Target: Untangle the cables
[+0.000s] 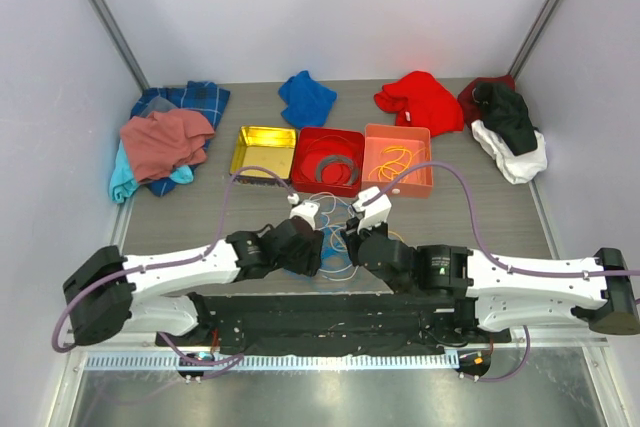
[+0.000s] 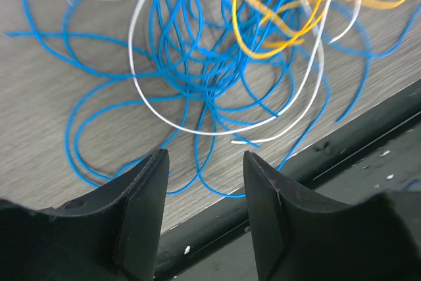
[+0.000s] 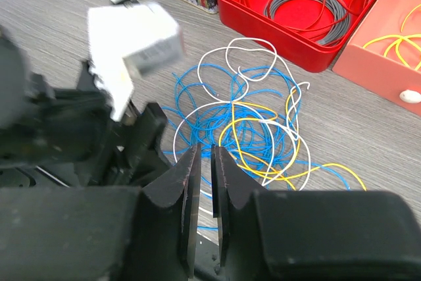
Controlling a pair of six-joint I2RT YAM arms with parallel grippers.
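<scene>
Looking left first, Ben: what is the left gripper (image 2: 205, 159) doing?

Its two fingers are apart, Mia, and nothing is between them. It is open.

And where are the cables (image 2: 210, 77)?

They sit in one messy pile on the table, just on the arm side of the red tray (image 3: 276, 43). The pile has blue, white and yellow loops all mixed up. It lies straight ahead of those open fingers, just past the tips. The pile is round and loopy, so it has no long way to line up with.

Which arm is closer?

Both are close, since the pile is between them. I think the left one is better set, because it is open and points right at the blue loops.

And the right gripper (image 3: 205, 153)?

Its fingers are almost together, with only a thin slit. It hangs over the near side of the pile. No wire is pinched there.

What is in the trays?

The yellow tray (image 1: 265, 130), left of the red tray, looks bare. The red tray holds a grey coil (image 3: 273, 10). The orange tray (image 1: 397, 129), on its right, holds yellow wires (image 1: 395, 160).
</scene>
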